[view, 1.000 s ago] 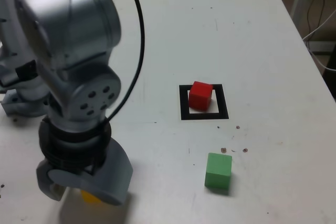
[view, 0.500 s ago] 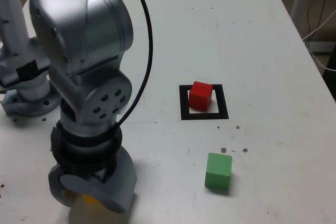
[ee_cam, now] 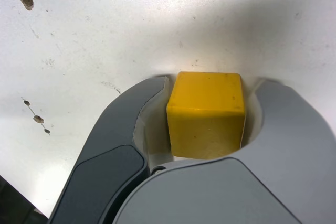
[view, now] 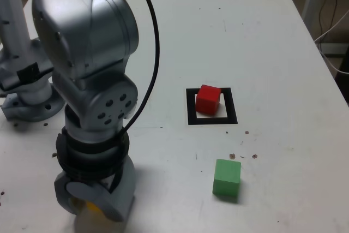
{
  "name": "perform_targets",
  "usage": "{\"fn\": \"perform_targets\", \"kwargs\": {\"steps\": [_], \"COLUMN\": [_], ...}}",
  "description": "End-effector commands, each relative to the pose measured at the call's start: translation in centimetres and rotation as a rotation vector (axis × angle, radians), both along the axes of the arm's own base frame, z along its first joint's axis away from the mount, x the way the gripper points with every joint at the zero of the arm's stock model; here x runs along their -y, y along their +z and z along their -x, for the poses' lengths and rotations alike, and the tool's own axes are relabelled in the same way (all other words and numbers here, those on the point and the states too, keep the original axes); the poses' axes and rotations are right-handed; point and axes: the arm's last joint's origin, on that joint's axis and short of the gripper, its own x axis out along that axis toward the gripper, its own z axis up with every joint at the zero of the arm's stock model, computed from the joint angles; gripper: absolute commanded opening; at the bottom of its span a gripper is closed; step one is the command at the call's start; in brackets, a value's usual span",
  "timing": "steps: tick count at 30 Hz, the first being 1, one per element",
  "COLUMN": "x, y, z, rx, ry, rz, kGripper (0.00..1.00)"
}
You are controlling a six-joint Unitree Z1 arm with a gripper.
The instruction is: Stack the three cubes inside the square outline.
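In the wrist view the yellow cube (ee_cam: 206,116) sits on the white table between the two grey jaws of my gripper (ee_cam: 210,83), which press against its two sides. In the exterior view the gripper (view: 94,203) is low at the table's near edge on the exterior view's left, with only a sliver of the yellow cube (view: 93,208) showing under it. The red cube (view: 208,99) stands inside the square outline (view: 191,114), towards its far side. The green cube (view: 227,177) lies on the table nearer than the outline, apart from everything.
The arm's own base (view: 27,99) stands at the exterior view's left and a black cable (view: 155,42) arcs down along the arm. The white table (view: 272,53) ends at the exterior view's right, with cables beyond it. Small dark specks (view: 242,155) dot the table near the green cube.
The arm has settled lower over the yellow cube, and the jaws have come together onto it. The red and green cubes have not moved.
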Motion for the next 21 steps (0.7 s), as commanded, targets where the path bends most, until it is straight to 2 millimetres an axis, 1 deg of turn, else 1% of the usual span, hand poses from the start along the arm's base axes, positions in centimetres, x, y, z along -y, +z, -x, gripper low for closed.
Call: {"fn": "perform_targets", "kwargs": {"steps": [1,6,9,15,18,21], "x": [-0.1,-0.2,-0.5,-1.8,-2.9,-4.3], "y": [0.0,0.2,0.9,3.6,5.0,6.2], "z": [0.0,0.0,0.1,-0.1,-0.9,-2.1], "rx": [0.002,0.005,0.015,0.056,0.07,0.076], "ry": [0.002,0.0,-0.006,-0.017,-0.022,-0.025], "rz": [0.0,-0.007,-0.019,-0.041,-0.049,-0.054], "kGripper": [0.35,0.35,0.35,0.35,0.35,0.35]}}
